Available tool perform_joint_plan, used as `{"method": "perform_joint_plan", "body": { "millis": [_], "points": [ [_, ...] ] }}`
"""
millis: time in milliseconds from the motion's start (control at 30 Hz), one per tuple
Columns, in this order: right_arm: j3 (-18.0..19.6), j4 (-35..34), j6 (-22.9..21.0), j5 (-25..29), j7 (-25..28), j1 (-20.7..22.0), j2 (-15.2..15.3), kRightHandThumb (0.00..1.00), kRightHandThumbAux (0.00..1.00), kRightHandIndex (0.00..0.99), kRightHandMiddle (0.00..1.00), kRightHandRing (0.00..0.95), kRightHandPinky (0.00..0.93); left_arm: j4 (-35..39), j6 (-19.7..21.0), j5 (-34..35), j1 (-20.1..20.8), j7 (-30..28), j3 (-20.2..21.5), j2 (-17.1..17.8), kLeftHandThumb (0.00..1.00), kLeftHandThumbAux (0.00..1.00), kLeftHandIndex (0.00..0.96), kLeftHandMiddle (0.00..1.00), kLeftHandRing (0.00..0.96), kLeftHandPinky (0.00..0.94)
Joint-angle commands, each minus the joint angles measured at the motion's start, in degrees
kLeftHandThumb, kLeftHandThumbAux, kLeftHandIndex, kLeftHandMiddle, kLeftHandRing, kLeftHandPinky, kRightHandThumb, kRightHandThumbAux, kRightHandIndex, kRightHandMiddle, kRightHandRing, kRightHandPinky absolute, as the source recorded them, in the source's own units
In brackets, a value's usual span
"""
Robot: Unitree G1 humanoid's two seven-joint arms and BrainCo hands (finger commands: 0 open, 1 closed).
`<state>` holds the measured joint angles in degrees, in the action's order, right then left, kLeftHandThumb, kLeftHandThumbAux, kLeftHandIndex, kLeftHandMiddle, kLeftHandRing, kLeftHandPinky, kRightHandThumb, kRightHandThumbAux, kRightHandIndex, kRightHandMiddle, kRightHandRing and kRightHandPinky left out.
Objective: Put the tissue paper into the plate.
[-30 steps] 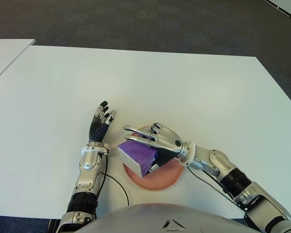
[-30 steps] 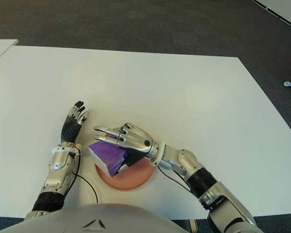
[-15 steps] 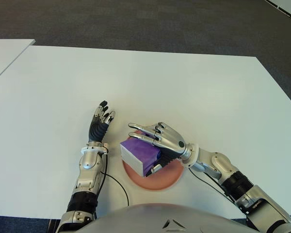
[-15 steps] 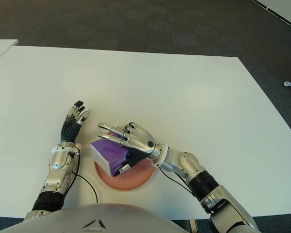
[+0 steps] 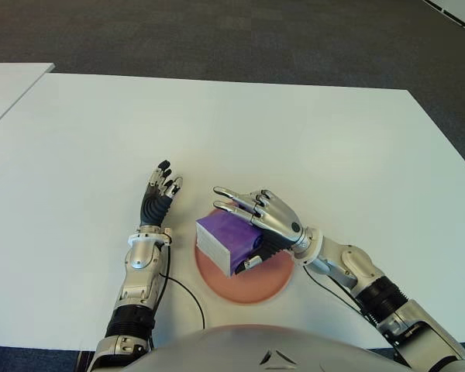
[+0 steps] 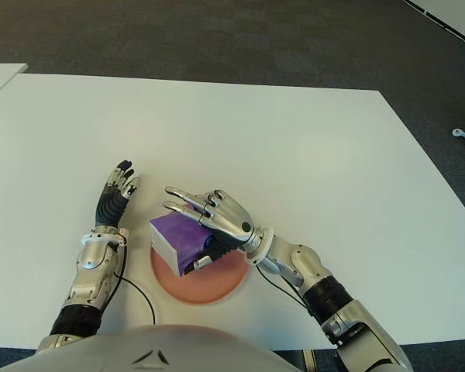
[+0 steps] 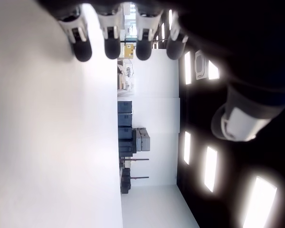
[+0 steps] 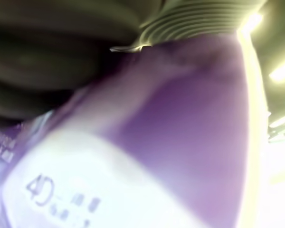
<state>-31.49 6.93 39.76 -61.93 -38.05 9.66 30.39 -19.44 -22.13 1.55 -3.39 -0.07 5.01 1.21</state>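
Observation:
A purple tissue pack (image 5: 223, 239) with white sides sits tilted over the pink plate (image 5: 252, 288) near the table's front edge. My right hand (image 5: 248, 222) is on it from the right, fingers stretched across its top and thumb against its near side. The right wrist view is filled by the tissue pack (image 8: 180, 142) pressed close to the palm. My left hand (image 5: 159, 194) shows just left of the plate, fingers straight and spread, holding nothing. Its fingertips (image 7: 109, 45) show over the white table in the left wrist view.
The white table (image 5: 294, 139) stretches wide beyond and to both sides of the plate. A black cable (image 5: 187, 298) runs along the front edge by my left forearm. A second table's corner (image 5: 8, 77) shows at far left, with dark carpet beyond.
My right hand has shifted right and slightly away with the tissue pack, bringing it further over the plate. The left hand has stayed put.

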Motion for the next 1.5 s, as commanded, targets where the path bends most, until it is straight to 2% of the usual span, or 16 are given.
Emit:
{"method": "perform_joint_plan", "body": {
  "millis": [33,67,233,400,500,800,900,1200,1367,1500],
  "points": [
    [1.6,0.0,0.5,3.2,1.5,-0.6,-0.3,0.123,0.307,0.000,0.000,0.000,0.000,-2.2,2.1,-0.5,-1.2,0.4,0.0,0.2,0.000,0.519,0.000,0.000,0.000,0.000],
    [1.6,0.0,0.6,3.3,1.6,-0.6,-0.3,0.123,0.309,0.000,0.000,0.000,0.000,-2.2,2.1,-0.5,-1.2,0.4,0.1,0.2,0.000,0.519,0.000,0.000,0.000,0.000],
    [3.3,-0.9,1.7,11.4,8.8,-0.4,-0.2,0.105,0.309,0.000,0.000,0.000,0.000,-2.5,1.9,-0.4,-1.0,0.0,0.2,0.3,0.000,0.524,0.000,0.000,0.000,0.000],
    [3.8,-2.3,2.6,27.2,23.0,0.2,1.4,0.081,0.310,0.000,0.000,0.000,0.000,-2.9,1.7,0.3,-0.9,-0.7,0.4,0.4,0.000,0.525,0.000,0.000,0.000,0.000],
    [3.6,-3.1,1.8,34.6,30.0,0.2,1.7,0.076,0.309,0.000,0.000,0.000,0.000,-3.0,1.6,0.5,-0.8,-0.9,0.4,0.4,0.000,0.526,0.000,0.000,0.000,0.000],
    [4.0,-4.6,-0.2,49.2,45.3,0.1,1.0,0.041,0.313,0.000,0.000,0.000,0.000,-3.1,1.7,0.6,-0.6,-0.7,0.4,0.3,0.000,0.526,0.000,0.000,0.000,0.000],
    [4.2,-5.9,-3.2,54.7,51.5,0.4,1.1,0.026,0.319,0.000,0.000,0.000,0.000,-2.9,1.8,0.6,-0.6,-0.6,0.4,0.3,0.000,0.527,0.000,0.000,0.000,0.000],
    [6.8,-9.6,-11.8,64.4,63.2,-0.9,0.8,0.001,0.332,0.000,0.000,0.000,0.000,-2.5,1.6,0.5,-0.7,-0.5,0.4,0.4,0.000,0.529,0.000,0.000,0.000,0.000],
    [8.4,-10.9,-15.1,66.6,66.9,-1.3,0.1,0.000,0.345,0.000,0.000,0.000,0.000,-2.6,1.3,0.1,-0.8,-0.6,0.2,0.5,0.000,0.529,0.000,0.000,0.000,0.000],
    [10.9,-10.6,-18.6,69.7,68.0,-0.6,-1.9,0.000,0.349,0.000,0.000,0.000,0.000,-2.8,0.8,0.1,-0.7,-0.6,0.2,0.5,0.000,0.530,0.000,0.000,0.000,0.000]
  ]
}}
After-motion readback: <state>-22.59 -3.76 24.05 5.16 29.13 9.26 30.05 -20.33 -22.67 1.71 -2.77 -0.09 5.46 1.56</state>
